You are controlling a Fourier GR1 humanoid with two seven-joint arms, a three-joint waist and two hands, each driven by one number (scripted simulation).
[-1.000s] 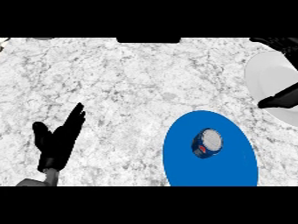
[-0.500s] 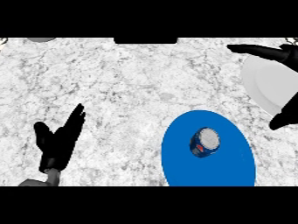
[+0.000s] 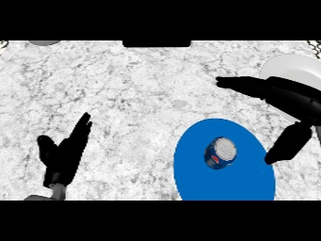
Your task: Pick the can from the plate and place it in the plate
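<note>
Blue plate (image 3: 246,181), white plate (image 3: 295,68), grey-veined marble counter (image 3: 135,94) (hands (image 3: 62,153) black).

- Lighting was bright and flat all over the marble counter (image 3: 142,94), no dim corners that I could spot.
- The white plate (image 3: 295,68) nearly washed out, only soft grey shading on its rim.
- The blue plate (image 3: 250,181) looked one solid colour, no glare.
- The can (image 3: 220,152) on the blue plate had a pale, bright top.
- Both black hands, left (image 3: 62,153) of the blue plate and right (image 3: 288,96) above it, showed almost no surface detail.
</note>
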